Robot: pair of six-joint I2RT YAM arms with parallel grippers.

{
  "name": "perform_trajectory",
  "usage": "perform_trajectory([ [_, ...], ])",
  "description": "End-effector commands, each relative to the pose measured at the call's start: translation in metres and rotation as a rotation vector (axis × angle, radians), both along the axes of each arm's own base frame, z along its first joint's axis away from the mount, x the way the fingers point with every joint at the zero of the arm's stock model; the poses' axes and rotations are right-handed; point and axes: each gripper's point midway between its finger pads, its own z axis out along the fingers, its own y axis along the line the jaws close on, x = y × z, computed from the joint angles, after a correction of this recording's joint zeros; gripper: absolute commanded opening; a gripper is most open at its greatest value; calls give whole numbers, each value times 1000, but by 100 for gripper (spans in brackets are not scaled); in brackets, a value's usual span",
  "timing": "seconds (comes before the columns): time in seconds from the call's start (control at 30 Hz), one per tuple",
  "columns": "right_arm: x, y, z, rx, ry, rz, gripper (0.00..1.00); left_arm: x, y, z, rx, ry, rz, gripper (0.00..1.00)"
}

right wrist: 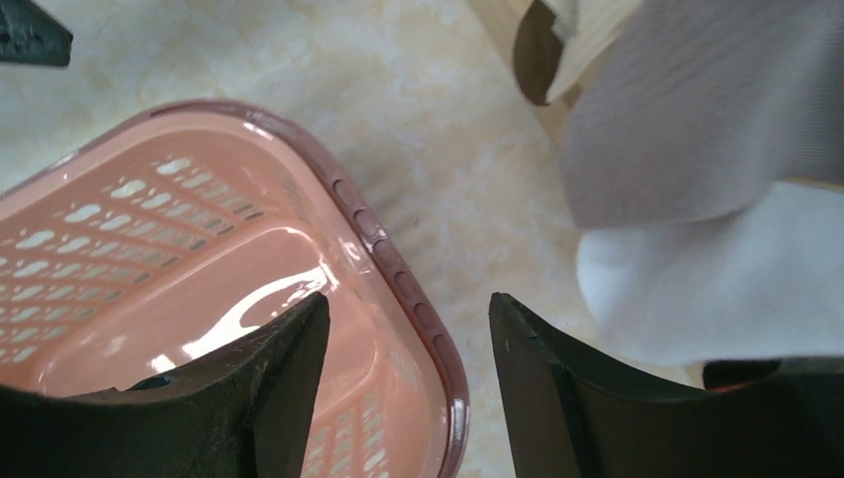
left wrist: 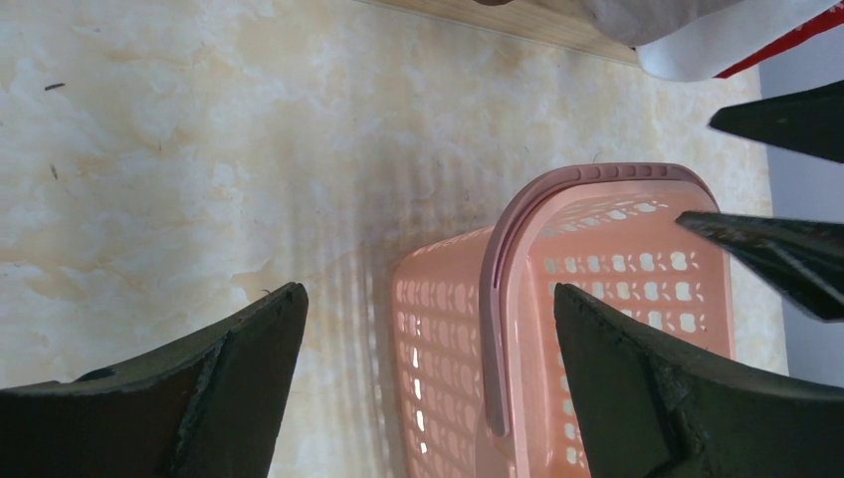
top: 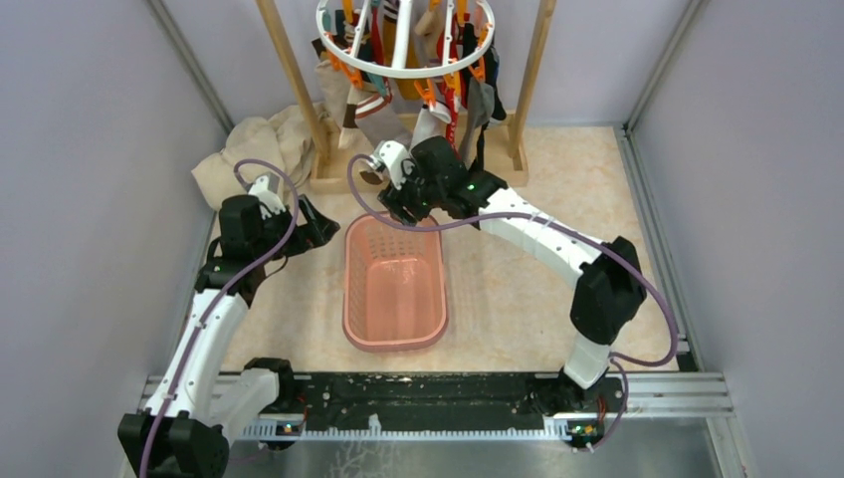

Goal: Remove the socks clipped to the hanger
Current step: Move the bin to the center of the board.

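Note:
The white ring hanger (top: 403,68) hangs at the top centre, with orange clips holding several socks (top: 468,95) in grey, red, black and tan. My right gripper (top: 395,211) is open and empty over the far rim of the pink basket (top: 395,329), just below the hanging socks. In the right wrist view a grey sock (right wrist: 697,119) and a white sock (right wrist: 727,289) hang to the right of its fingers (right wrist: 542,368). My left gripper (top: 316,227) is open and empty, left of the basket; the left wrist view shows the basket (left wrist: 597,329) between its fingers (left wrist: 249,358).
The wooden rail frame (top: 299,95) stands at the back, its base on the marble floor. A beige cloth heap (top: 254,149) lies at the back left. Grey walls close in on both sides. The basket looks empty inside.

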Motion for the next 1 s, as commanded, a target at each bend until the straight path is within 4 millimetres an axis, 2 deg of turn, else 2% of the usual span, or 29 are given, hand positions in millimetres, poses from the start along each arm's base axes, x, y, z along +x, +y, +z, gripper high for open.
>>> perform_trajectory([
  [0.0, -11, 16, -3, 3, 14, 136, 61, 0, -1, 15, 17, -45, -18, 99],
  [0.17, -11, 19, -15, -15, 28, 164, 61, 1, -1, 17, 21, -50, -21, 99],
  [0.63, 4, 27, -44, -44, 53, 122, 60, -2, 0, 18, 17, -57, -17, 99],
  [0.73, 11, 23, -47, -47, 55, 64, 55, -4, 1, 17, 19, -54, -12, 99],
  [0.83, 8, 17, -47, -46, 59, 38, 42, -6, 1, 15, 20, -54, -7, 99],
  [0.97, 1, 5, -41, -23, 48, 1, 33, -6, 1, 12, 18, -46, -8, 99],
])
